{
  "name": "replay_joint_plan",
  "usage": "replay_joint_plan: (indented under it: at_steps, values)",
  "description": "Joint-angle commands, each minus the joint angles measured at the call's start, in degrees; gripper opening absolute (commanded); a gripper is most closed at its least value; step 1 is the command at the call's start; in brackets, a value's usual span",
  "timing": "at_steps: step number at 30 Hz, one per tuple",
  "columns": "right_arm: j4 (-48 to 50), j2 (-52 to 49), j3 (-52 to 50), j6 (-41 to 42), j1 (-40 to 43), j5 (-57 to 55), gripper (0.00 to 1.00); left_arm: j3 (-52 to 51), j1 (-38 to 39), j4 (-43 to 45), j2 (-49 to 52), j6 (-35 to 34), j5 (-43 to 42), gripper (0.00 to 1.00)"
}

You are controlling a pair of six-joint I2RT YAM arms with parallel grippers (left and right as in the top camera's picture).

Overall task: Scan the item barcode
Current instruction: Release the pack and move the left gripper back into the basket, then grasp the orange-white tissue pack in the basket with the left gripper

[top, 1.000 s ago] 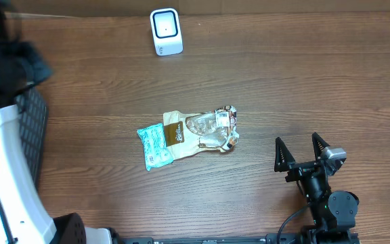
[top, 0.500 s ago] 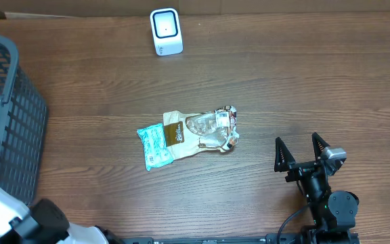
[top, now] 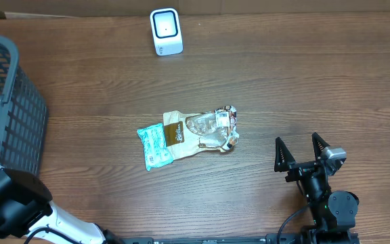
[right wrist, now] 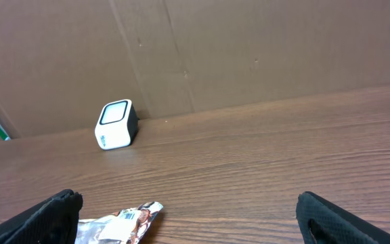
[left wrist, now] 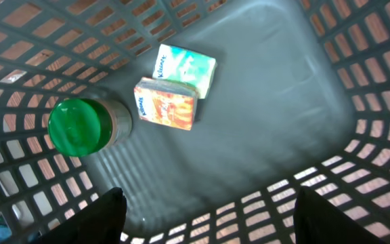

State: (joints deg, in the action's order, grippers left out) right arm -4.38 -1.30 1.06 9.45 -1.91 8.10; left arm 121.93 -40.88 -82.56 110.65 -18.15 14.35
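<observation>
**Task item.** The crinkled beige-and-clear plastic snack bag point(top: 193, 133) lies flat near the middle of the brown wood-grain desk point(top: 296, 74). Its left end is teal and white; I cannot tell whether that is part of the bag or a separate packet. Nothing touches the bag. In the right wrist view only its crumpled end point(right wrist: 122, 218) shows, at the bottom edge.

**Scanner.** The small white box-shaped barcode scanner point(top: 166, 31) with a pale, dark-rimmed window stands at the far edge of the desk, well apart from the bag. Behind it is a brown cardboard wall point(right wrist: 249, 47).

**Right claw** point(top: 302, 152). It sits low over the desk, to the right of the bag and nearer the front edge, clear of it. Its black fingers point(right wrist: 53, 215) are spread wide with nothing between them.

**Left claw** point(left wrist: 205, 227). It hangs above the dark grey plastic lattice basket point(top: 20, 108) at the desk's left end and looks down into it. Its fingers point(left wrist: 105, 218) stand apart and grip nothing. The overhead view shows only the white-and-black left arm point(top: 12, 207), not the claw.

**Basket contents.** On the basket floor point(left wrist: 269, 115):
- A round green-lidded jar point(left wrist: 80, 127).
- A small orange carton point(left wrist: 166, 103) just beside the jar.
- A green-and-white tissue pack point(left wrist: 187, 68) touching the carton's far side.
</observation>
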Motion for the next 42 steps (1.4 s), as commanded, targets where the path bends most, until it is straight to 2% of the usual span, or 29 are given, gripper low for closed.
replay_joint_plan:
  at_steps: [1,5,13,17,24,37,42]
  values:
    - [0.2,0.04,-0.57,0.59,-0.04,-0.52,1.0,-3.37,-1.29,2.01,0.07,3.93,0.92,0.65]
    - [0.2,0.04,-0.57,0.61,-0.04,-0.52,1.0,-8.48,-2.29,6.95,0.07,6.45,-0.52,0.66]
    - [0.2,0.04,-0.57,0.59,-0.04,-0.52,1.0,-18.08,-4.46,15.23,0.33,6.73,0.09,0.68]
    - [0.2,0.04,-0.57,0.61,-0.04,-0.52,1.0,-21.94,-5.42,19.15,0.37,9.55,0.52,0.69]
    - [0.2,0.04,-0.57,0.61,-0.04,-0.55,1.0,-27.5,-7.43,26.84,1.05,14.49,0.76,0.76]
    - [0.2,0.04,-0.57,0.61,-0.04,-0.52,1.0,-29.27,-7.87,32.83,7.28,14.99,1.53,0.75]
    - [0.2,0.04,-0.57,0.61,-0.04,-0.52,1.0,-29.27,-7.87,33.79,10.64,14.97,2.8,0.7]
